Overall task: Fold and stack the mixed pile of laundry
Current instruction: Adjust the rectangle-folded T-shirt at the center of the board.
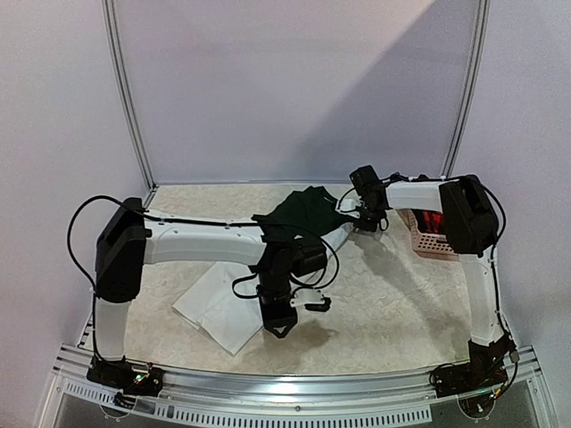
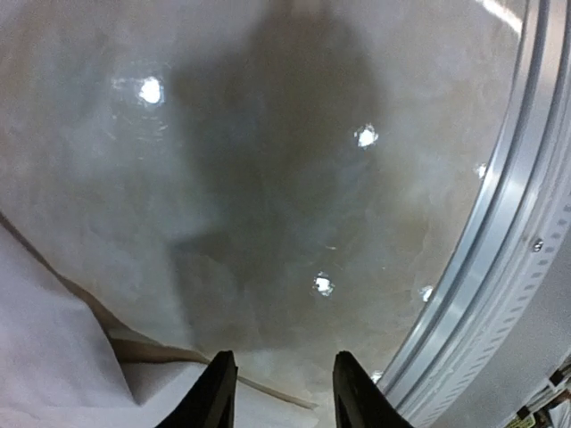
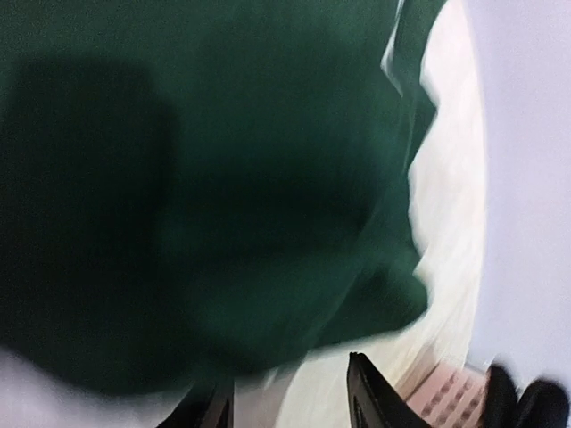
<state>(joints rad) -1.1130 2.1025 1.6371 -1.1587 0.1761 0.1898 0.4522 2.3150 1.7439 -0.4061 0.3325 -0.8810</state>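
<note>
1. A ribbed aluminium rail [image 1: 294, 388] runs along the near edge of the beige marbled table [image 1: 393, 312], and both arm bases sit on it.
2. The left gripper [image 1: 279, 326] hangs low over the near middle of the table, pointing down. Its two black fingers [image 2: 217, 392] stand apart with nothing clamped between them, and the tabletop shows beyond them.
3. Just beside it, on its left, a flat white cloth [image 1: 219, 308] lies spread on the table. In the left wrist view its edge reaches under the fingers.
4. Farther back, a dark green soft garment [image 1: 308, 212] lies rumpled at the far middle of the table, its near edge crossed by the left forearm and its cables.
5. The right gripper [image 1: 368, 220] is at the right edge of that garment. Its wrist view is blurred and mostly filled with green. The fingers are parted with pale table in the gap, and I cannot tell whether they touch the fabric.
6. A small pink perforated plastic basket [image 1: 426, 239] stands at the far right beside the right elbow, with something red [image 1: 432, 220] inside.
</note>
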